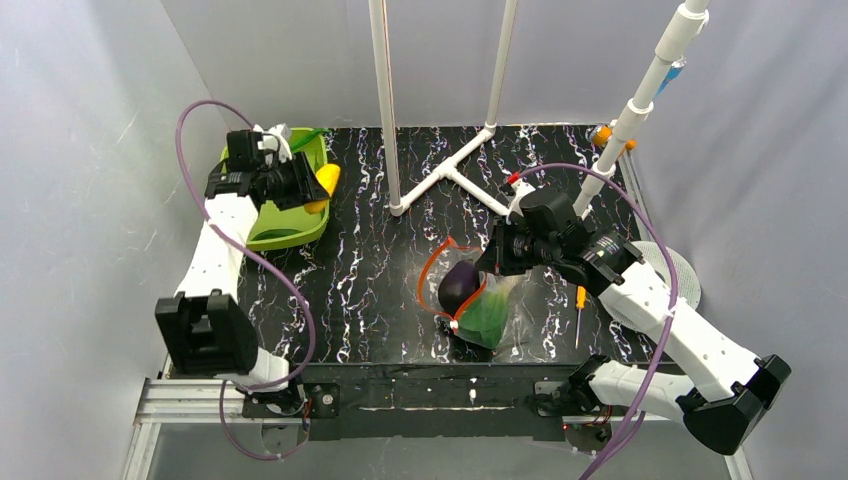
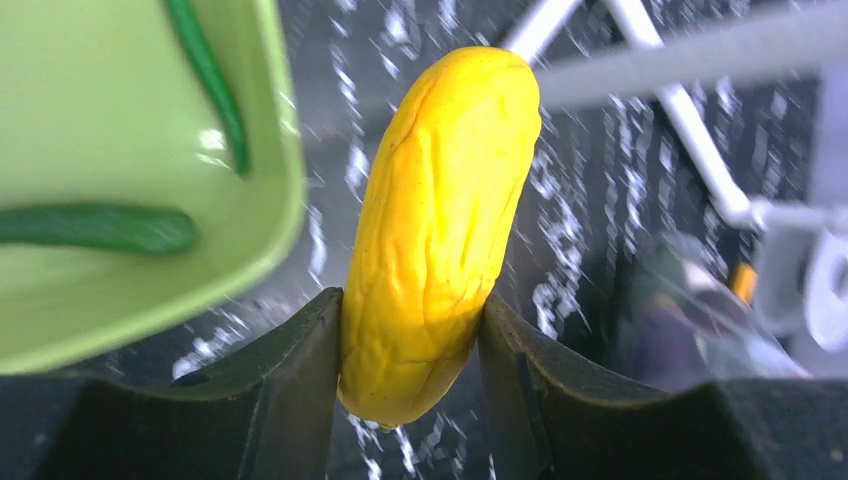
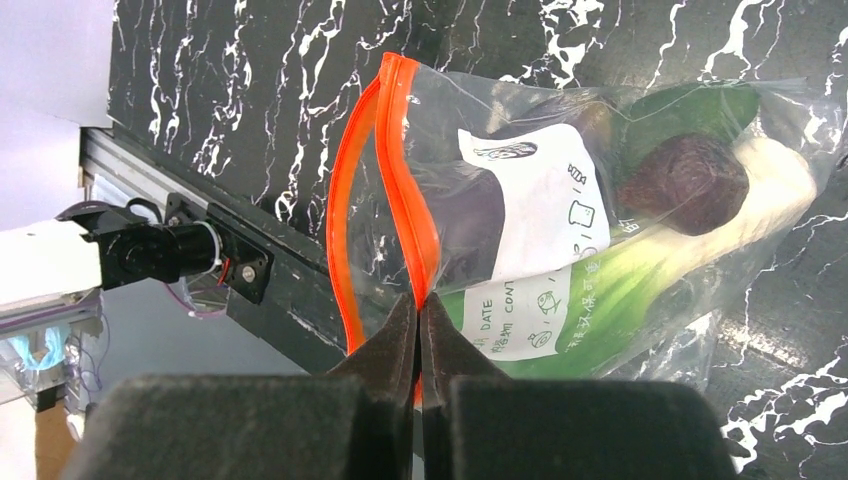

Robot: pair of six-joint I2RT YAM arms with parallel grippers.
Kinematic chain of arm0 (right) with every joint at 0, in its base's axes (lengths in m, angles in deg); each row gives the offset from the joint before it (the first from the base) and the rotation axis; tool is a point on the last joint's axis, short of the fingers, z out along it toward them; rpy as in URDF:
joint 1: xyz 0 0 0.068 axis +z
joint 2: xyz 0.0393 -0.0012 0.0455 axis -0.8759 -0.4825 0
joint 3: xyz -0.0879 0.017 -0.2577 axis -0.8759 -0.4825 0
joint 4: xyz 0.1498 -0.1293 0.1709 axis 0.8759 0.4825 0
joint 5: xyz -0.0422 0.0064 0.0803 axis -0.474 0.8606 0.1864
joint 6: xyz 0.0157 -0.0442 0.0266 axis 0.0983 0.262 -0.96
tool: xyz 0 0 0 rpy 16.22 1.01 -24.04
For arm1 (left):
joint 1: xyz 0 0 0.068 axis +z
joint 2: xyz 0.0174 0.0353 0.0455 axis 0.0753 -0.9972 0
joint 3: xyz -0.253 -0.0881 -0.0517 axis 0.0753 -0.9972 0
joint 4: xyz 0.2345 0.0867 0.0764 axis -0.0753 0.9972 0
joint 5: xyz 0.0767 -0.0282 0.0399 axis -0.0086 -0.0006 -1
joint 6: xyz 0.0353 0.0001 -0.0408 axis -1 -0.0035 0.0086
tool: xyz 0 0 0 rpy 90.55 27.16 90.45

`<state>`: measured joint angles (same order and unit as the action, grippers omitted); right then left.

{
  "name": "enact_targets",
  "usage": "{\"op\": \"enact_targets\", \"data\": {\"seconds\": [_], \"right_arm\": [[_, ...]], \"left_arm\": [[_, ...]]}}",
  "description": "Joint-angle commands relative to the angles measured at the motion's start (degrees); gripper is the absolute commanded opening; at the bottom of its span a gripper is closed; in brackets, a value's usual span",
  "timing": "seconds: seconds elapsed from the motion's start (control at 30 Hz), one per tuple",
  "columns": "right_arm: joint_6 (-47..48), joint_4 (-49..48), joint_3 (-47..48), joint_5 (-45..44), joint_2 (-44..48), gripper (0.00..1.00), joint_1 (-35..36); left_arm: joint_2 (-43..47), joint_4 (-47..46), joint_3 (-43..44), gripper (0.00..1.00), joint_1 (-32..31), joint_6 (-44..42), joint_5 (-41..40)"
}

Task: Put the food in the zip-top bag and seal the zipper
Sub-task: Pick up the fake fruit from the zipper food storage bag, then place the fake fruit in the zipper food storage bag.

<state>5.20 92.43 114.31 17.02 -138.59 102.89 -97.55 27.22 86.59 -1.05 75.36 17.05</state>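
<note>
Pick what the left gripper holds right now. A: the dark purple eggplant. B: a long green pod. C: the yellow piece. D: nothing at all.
C: the left wrist view shows the left gripper clamped on both sides of the yellow piece.

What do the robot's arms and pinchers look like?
The left arm and the right arm both have smooth white shells with chunky black joints. A thin purple cable loops along each one. The left gripper and the right gripper have black, wedge-shaped fingers.
</note>
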Motion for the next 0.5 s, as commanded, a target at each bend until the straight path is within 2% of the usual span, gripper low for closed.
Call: {"op": "enact_targets", "data": {"seconds": [0.0, 0.07, 0.17, 0.3, 0.47], "right_arm": [[-1.3, -4.6, -0.5, 2.2, 2.0, 0.01, -0.3], [-1.5, -4.9, -0.9, 2.2, 2.1, 0.01, -0.3], [-1.8, -5.3, -1.7, 2.0, 2.6, 0.01, -0.2], [-3.1, -7.2, -3.2, 3.0, 3.1, 0.01, -0.2], [-5.1, -8.9, -4.2, 4.4, 3.2, 0.01, -0.2]], "left_arm": [[9.3, 9.2, -6.4, 0.18, 0.0, 0.5, 19.7], [13.0, 8.8, -10.9, 0.18, -0.3, 2.7, 28.3], [19.1, 8.5, -17.0, 0.18, -4.3, 6.4, 32.4], [25.7, 5.7, -20.3, 0.23, -17.5, 11.9, 29.8], [26.0, 7.0, -19.5, 0.24, -31.1, 16.2, 25.1]]}}
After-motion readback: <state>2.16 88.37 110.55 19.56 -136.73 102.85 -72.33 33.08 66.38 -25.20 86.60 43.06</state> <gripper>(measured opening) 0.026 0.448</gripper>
